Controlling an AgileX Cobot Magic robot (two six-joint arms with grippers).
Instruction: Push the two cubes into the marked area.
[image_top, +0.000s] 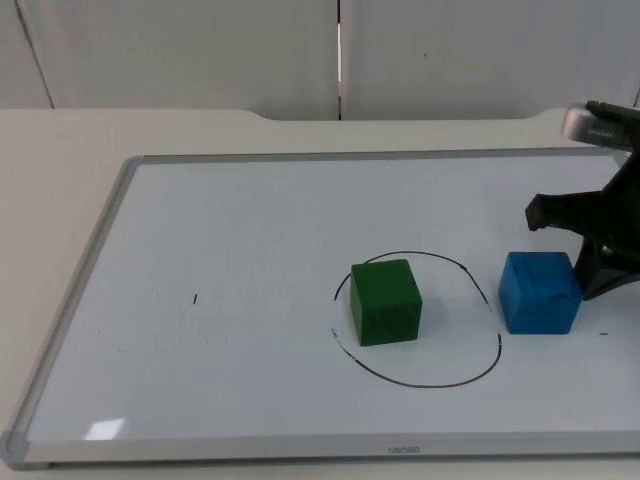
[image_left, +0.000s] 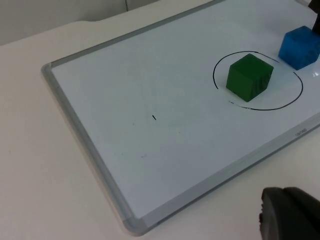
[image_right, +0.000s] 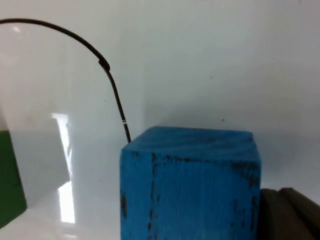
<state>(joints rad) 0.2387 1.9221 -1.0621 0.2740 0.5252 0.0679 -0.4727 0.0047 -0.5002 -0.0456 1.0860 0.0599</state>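
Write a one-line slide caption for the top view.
Green cube sits inside the drawn circle; right gripper stands beside the blue cube just outside the line.

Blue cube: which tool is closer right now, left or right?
Right. The right tool sits right beside the blue cube, at its outer side, away from the drawn circle. The left tool waits off the whiteboard, far from the cube.

Top view fixed above, facing down and forward, left wrist view oblique from farther off, right wrist view very near the blue cube (image_right: 190, 185), all sharing the drawn circle (image_top: 480, 290).
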